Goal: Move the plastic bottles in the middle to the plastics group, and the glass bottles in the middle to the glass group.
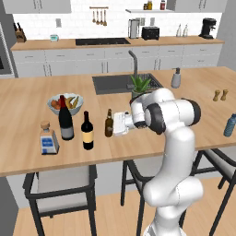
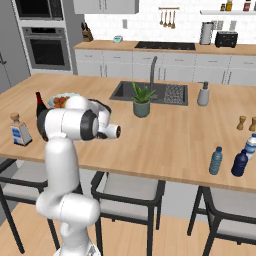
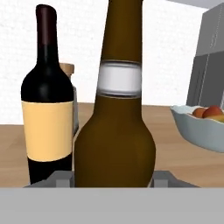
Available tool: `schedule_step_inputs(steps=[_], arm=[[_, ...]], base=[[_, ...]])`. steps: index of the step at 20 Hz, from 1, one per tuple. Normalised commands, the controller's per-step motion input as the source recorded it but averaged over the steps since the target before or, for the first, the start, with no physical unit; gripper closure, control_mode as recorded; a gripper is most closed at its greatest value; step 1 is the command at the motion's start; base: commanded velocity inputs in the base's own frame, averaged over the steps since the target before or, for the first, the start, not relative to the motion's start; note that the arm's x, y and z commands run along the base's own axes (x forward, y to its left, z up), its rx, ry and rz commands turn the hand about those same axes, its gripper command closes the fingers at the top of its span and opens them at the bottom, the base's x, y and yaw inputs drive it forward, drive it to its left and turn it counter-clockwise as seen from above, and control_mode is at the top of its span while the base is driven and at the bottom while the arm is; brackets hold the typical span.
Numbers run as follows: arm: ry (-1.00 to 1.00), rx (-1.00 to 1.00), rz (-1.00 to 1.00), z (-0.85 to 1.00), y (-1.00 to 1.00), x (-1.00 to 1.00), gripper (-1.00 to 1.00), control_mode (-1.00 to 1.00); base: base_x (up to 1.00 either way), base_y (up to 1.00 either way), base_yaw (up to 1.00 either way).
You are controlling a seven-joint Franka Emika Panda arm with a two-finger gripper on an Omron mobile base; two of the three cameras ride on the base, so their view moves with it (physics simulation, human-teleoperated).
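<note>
The slim, glossy olive-brown glass beer bottle [image 3: 116,118] stands upright on the smooth pale wooden bench [image 1: 27,115], clamped between the fingers [image 3: 59,178]. Just beside it stands a dark, yellow-labelled wine bottle [image 3: 47,100]; a white fruit bowl [image 3: 199,131] sits nearby.
</note>
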Motion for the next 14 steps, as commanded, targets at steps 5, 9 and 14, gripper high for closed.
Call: schedule_step_inputs(steps=[5, 9, 14], arm=[[0.0, 0.0, 0.04, -0.24, 0.49, 0.35, 1.0, -1.0], [0.0, 0.0, 0.04, -0.2, 0.39, 0.41, 1.0, -1.0], [0.0, 0.0, 0.04, -0.19, 0.48, 0.36, 1.0, -1.0]], base=[[0.0, 0.0, 0.0], [0.0, 0.0, 0.0], [0.0, 0.0, 0.0]])
